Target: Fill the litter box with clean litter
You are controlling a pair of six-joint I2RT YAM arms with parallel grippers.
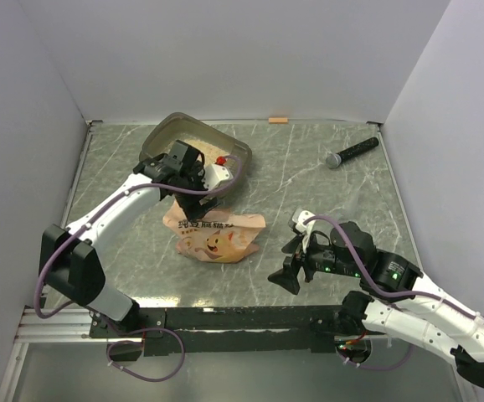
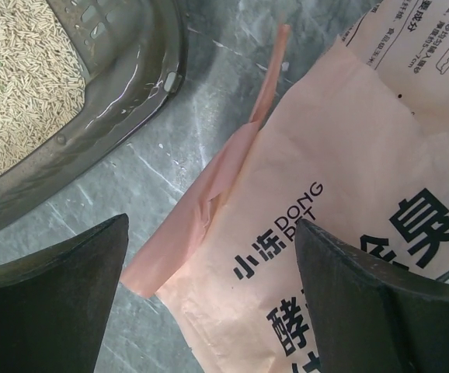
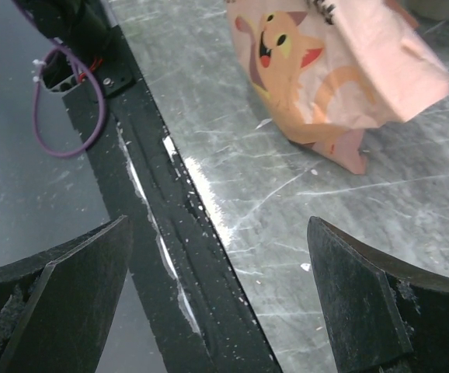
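Observation:
The litter box stands at the back left, a grey-brown tray with beige clean litter in it. In the left wrist view its rim and the granules fill the upper left. The orange-pink litter pouch stands slumped on the table just in front of the box. My left gripper hovers open over the pouch's top edge. That edge of the pouch lies between the wide jaws of the left gripper, not pinched. My right gripper is open and empty to the pouch's right.
A black microphone-like stick lies at the back right. A small orange piece sits at the back wall. The black rail at the table's near edge runs under the right gripper, with the pouch beyond it. White walls enclose the table.

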